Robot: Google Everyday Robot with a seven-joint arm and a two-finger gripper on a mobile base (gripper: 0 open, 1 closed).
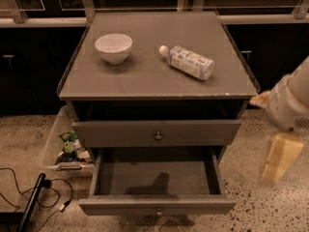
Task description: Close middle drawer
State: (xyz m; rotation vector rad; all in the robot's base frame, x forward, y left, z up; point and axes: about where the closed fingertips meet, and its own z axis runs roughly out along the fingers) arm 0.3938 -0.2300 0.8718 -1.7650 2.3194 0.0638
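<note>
The white arm (294, 100) enters from the right edge of the view, angled down and inward. Below its rounded wrist the pale yellow gripper (279, 157) hangs pointing downward, held free in the air

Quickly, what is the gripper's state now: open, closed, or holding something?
Gripper: beside the right of the cabinet, not touching it; open.

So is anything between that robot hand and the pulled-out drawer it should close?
No. In the camera view, only bare speckled floor separates the gripper, hanging right of the cabinet, from the open middle drawer.
</note>
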